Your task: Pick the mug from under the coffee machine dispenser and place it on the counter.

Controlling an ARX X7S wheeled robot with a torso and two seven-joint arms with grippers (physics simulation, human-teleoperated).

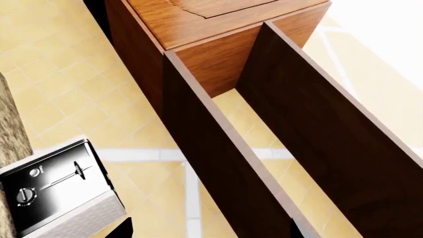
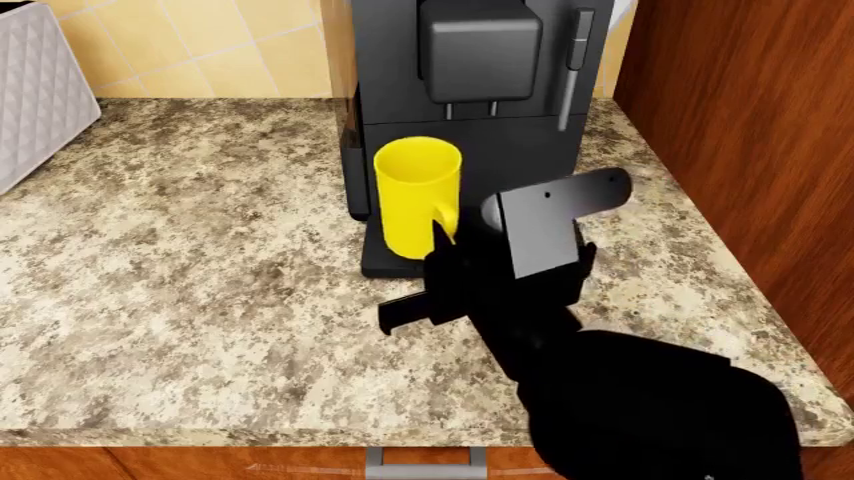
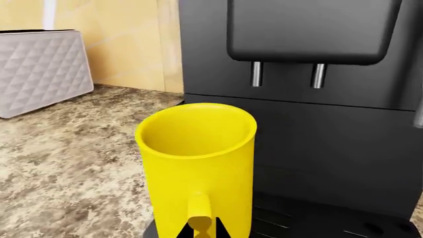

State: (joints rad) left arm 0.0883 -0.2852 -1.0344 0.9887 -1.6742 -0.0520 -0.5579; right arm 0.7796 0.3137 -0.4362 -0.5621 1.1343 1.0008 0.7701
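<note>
The yellow mug [image 2: 418, 195] stands upright on the drip tray [image 3: 317, 218] of the black coffee machine [image 2: 534, 130], below the dark grey dispenser [image 2: 478, 50] and left of its two nozzles [image 3: 286, 75]. Its handle [image 3: 200, 218] faces me. My right gripper [image 2: 441, 242] reaches in from the counter's [image 2: 174, 300] front. In the right wrist view the right gripper [image 3: 202, 233] has a dark fingertip tight against each side of the handle, so it is shut on it. My left gripper [image 1: 210, 234] shows only as dark tips far apart at the picture's edge, with nothing between them.
A white quilted toaster [image 2: 34, 90] stands at the counter's back left. A reddish-brown wooden cabinet wall [image 2: 761, 130] closes the right side. A silver drawer handle [image 2: 416, 462] sits under the front edge. The left wrist view shows wooden cabinets [image 1: 218, 29], yellow tiles and the toaster's dark control side.
</note>
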